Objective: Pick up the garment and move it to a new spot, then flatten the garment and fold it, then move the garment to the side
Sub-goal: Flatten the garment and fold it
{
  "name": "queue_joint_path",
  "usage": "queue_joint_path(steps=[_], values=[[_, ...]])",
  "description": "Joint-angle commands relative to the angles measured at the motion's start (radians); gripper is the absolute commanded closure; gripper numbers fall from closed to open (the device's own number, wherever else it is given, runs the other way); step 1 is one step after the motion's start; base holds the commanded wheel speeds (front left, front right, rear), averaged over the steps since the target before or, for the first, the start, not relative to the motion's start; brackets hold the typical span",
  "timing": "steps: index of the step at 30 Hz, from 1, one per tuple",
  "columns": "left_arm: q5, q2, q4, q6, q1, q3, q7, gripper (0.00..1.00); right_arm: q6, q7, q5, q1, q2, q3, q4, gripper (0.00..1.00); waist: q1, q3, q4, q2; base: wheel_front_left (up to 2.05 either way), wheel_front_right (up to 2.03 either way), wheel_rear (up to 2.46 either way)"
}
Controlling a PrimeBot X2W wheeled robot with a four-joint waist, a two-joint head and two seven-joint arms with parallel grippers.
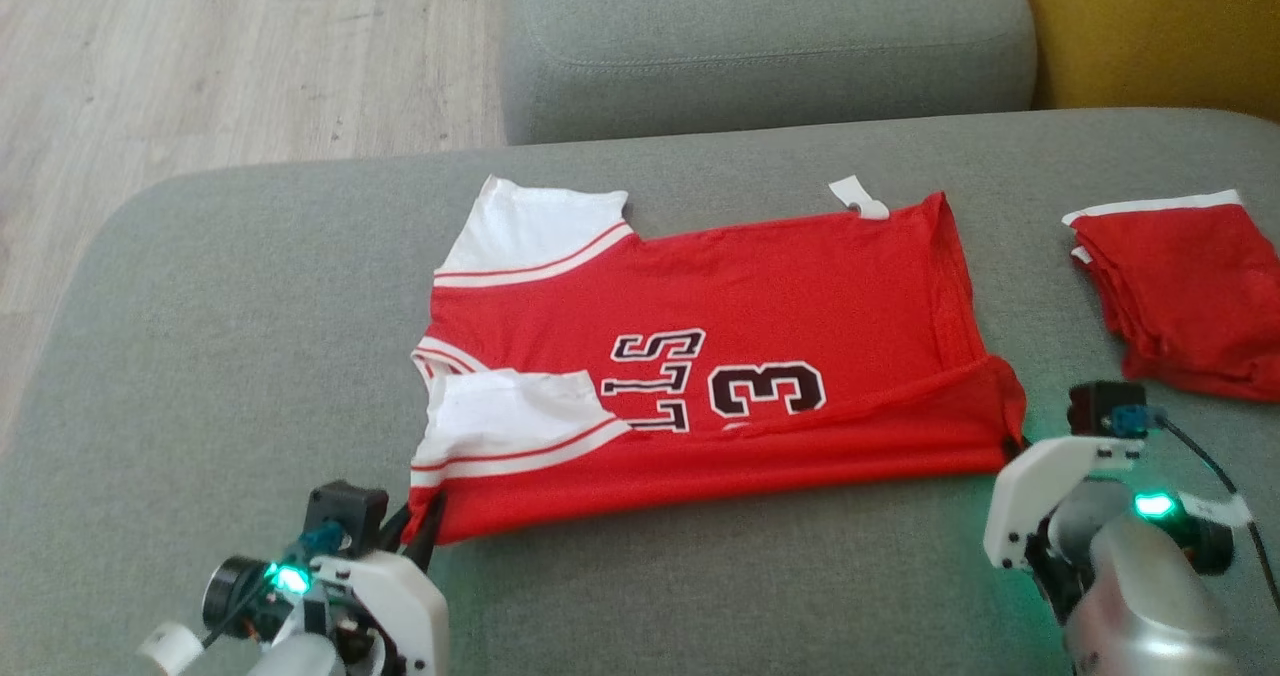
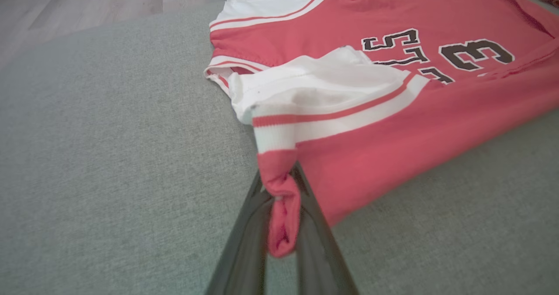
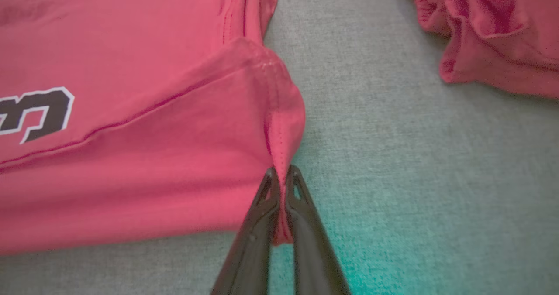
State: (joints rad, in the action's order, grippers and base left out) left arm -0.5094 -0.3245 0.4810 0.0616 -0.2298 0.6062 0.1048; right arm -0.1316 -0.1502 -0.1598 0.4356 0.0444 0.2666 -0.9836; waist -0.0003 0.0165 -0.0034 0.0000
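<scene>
jersey (image 1: 720,356) flat on sofa (image 1: 200,356), near edge part-folded. left gripper (image 2: 281,179) clamped on near-left corner, right gripper (image 3: 281,173) pinching near-right hem. worry: thin pinch slips mid-lift, 1 corner drops, fold goes crooked.

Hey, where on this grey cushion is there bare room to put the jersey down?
Widest bare patch: left of the jersey, out to the cushion edge. Also the near strip between left hand and right hand. Crowded on the right, where the folded red garment lies near the hem.
</scene>
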Motion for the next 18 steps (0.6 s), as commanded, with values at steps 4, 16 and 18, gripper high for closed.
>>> queue_joint_path(steps=[4,16,18], values=[[-0.008,-0.059,-0.077,0.021,-0.005,-0.038,0.023,1.00,0.001,-0.041,0.070,-0.056,0.006,-0.053,0.148,1.00,0.0003,0.001,-0.004,0.0000,0.00,0.00,0.00],[-0.008,-0.052,-0.141,0.085,-0.027,-0.075,-0.026,0.00,0.001,0.052,0.193,-0.198,0.006,-0.108,0.545,0.00,0.0003,-0.071,-0.006,0.0000,0.00,0.00,0.00],[-0.009,-0.046,-0.152,0.101,-0.035,-0.096,-0.069,0.00,0.001,0.135,0.224,-0.210,0.006,-0.140,0.595,0.00,0.0003,-0.081,-0.010,0.0000,0.00,0.00,0.00]])
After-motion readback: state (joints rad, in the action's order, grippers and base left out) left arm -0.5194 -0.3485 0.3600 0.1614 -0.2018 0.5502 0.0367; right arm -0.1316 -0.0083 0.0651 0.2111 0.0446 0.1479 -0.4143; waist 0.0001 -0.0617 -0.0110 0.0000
